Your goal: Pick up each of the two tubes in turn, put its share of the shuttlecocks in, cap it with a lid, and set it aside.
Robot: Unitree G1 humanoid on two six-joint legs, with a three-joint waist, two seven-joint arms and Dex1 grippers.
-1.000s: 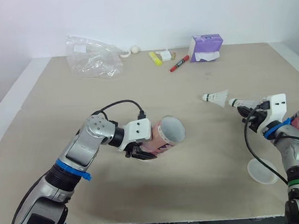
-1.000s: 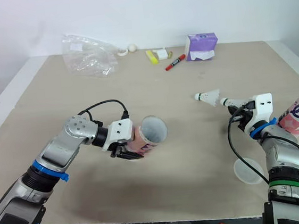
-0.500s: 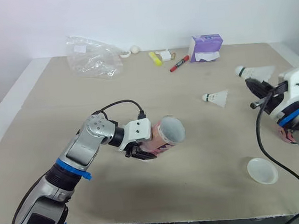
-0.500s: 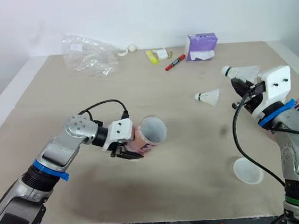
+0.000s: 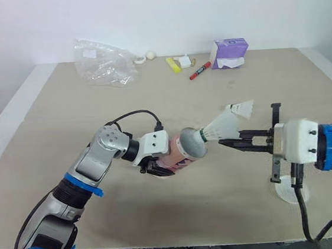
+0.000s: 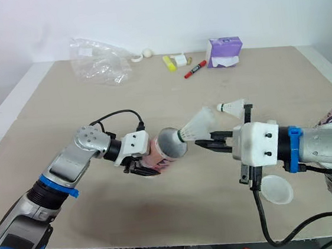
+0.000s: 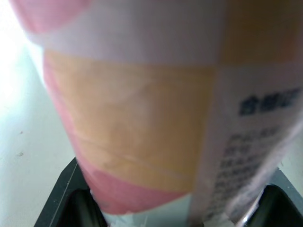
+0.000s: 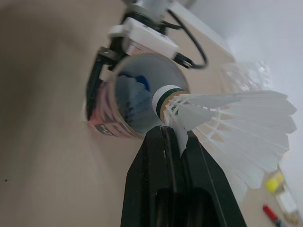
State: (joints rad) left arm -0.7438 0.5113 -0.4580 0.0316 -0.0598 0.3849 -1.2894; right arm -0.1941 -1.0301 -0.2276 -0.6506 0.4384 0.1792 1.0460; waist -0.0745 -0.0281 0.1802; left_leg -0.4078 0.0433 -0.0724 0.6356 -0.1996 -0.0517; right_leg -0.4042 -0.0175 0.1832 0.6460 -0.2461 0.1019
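While the left gripper (image 5: 157,164) clamps the tube (image 5: 183,151) tilted over the table, with its mouth angled up towards the right arm, the right gripper (image 5: 222,143) pinches a shuttlecock (image 5: 217,127) by its skirt, cork at the rim. The cork should be centred on the tube's axis, pushed straight in, and let go only once the feathers pass the rim.

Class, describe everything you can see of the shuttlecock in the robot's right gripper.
The shuttlecock has a white feather skirt and a base banded white and dark green. It is off the table, tilted, base leading. The right gripper pinches its lower skirt near the base. The base sits at the open mouth of the pink tube held by the left gripper; contact there is unclear.
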